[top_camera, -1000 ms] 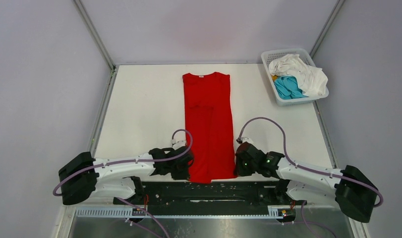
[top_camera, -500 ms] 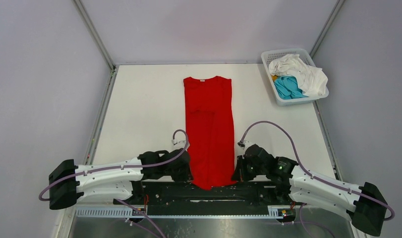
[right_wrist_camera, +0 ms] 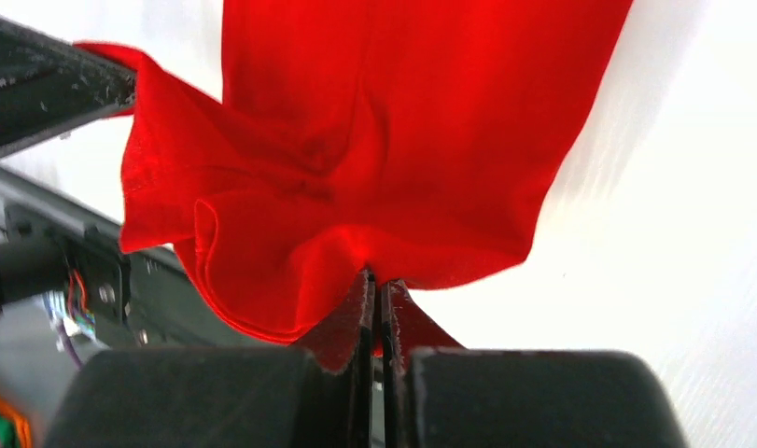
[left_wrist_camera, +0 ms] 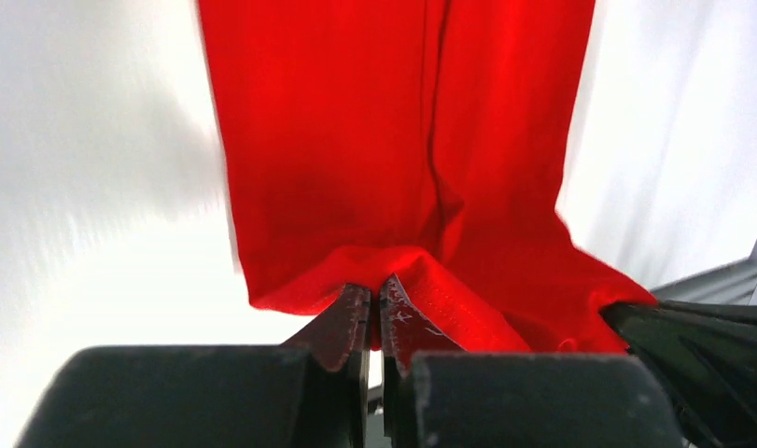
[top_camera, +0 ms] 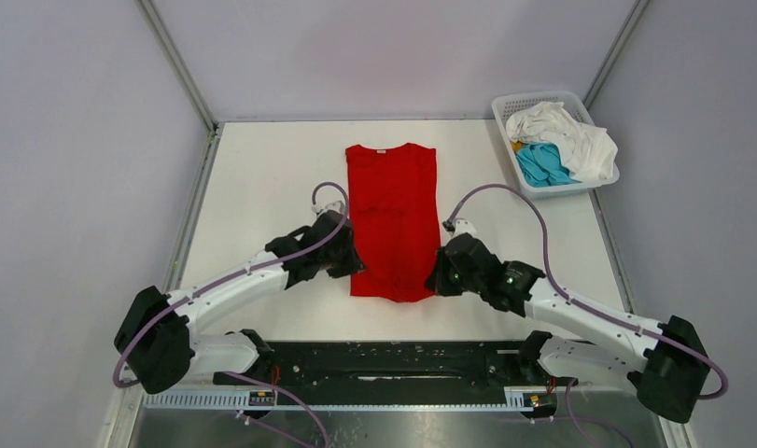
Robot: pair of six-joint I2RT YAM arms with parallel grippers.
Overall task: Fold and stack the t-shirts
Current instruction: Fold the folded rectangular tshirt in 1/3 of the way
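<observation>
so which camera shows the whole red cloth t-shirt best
The top external view: the large red cloth t-shirt shows whole there, collar to hem. The left wrist view shows only its near part, pinched in the left claw; the right wrist view shows only its near part too, pinched in the right claw.

In the top view, the fingertips of the left end effector (top_camera: 351,266) and right end effector (top_camera: 437,277) are hidden under their own black housings, at the lower corners of the red t-shirt (top_camera: 393,205). Both wrist views cut that shirt off at the upper edge. The bench (left_wrist_camera: 94,140) is blurred at the left of the left wrist view. In the basket (top_camera: 505,105) at upper right, the white t-shirt (top_camera: 570,135) covers part of the teal t-shirt (top_camera: 542,166). A yellow scrap (top_camera: 516,146) there is too small to identify.
</observation>
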